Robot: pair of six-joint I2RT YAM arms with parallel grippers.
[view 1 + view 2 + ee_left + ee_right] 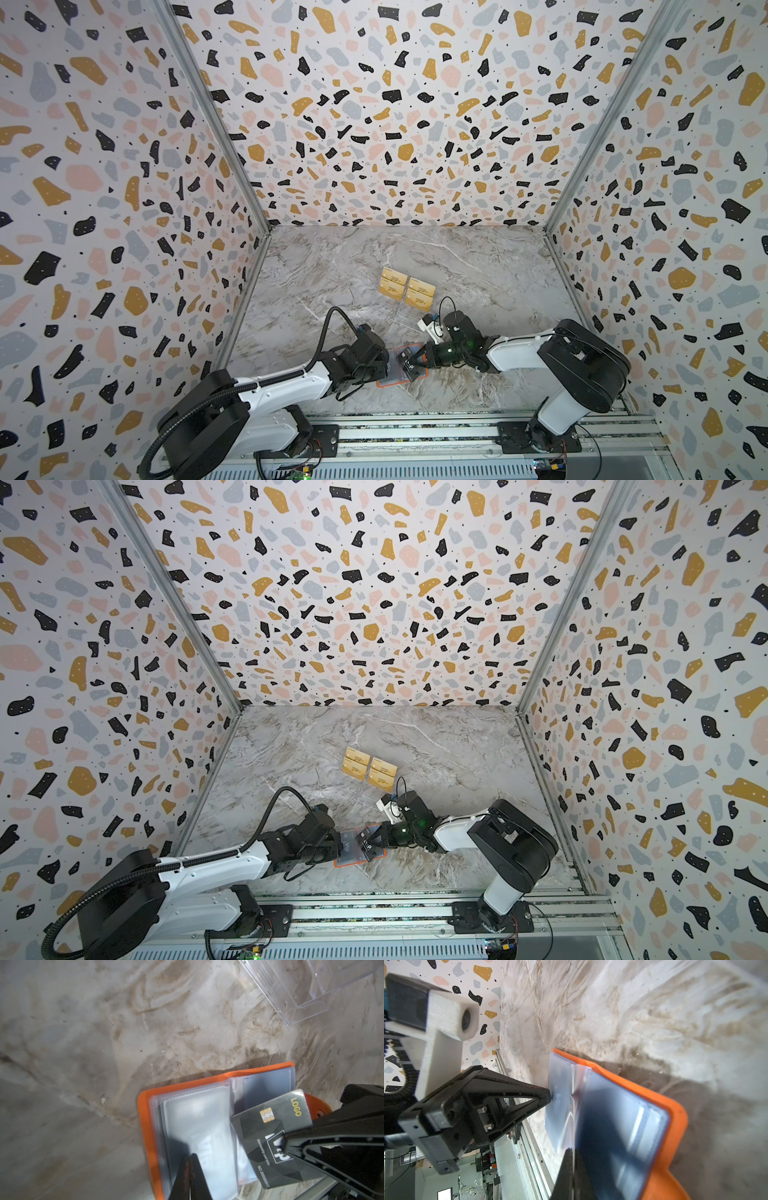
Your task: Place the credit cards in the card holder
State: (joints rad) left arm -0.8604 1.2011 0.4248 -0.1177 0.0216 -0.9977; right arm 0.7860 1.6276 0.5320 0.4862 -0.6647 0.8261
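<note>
The orange card holder point(384, 384) point(145, 1118) lies open near the table's front edge, clear sleeves up. My left gripper point(190, 1157) point(384, 363) is shut, tips pressing on the left-hand sleeves, where a card with "Vip" lettering shows through the plastic. My right gripper point(574, 1151) point(419, 361) is shut on a black Vip credit card point(270, 1126) point(370, 848). It holds the card tilted over the holder's right-hand sleeve point(623, 1118). Several gold credit cards point(407, 289) point(370, 769) lie in a block farther back on the table.
A clear acrylic stand point(311, 987) sits between the gold cards and the holder, close behind my right wrist. Patterned walls enclose the marble table point(478, 266) on three sides. The metal rail point(415, 428) with both arm bases runs along the front.
</note>
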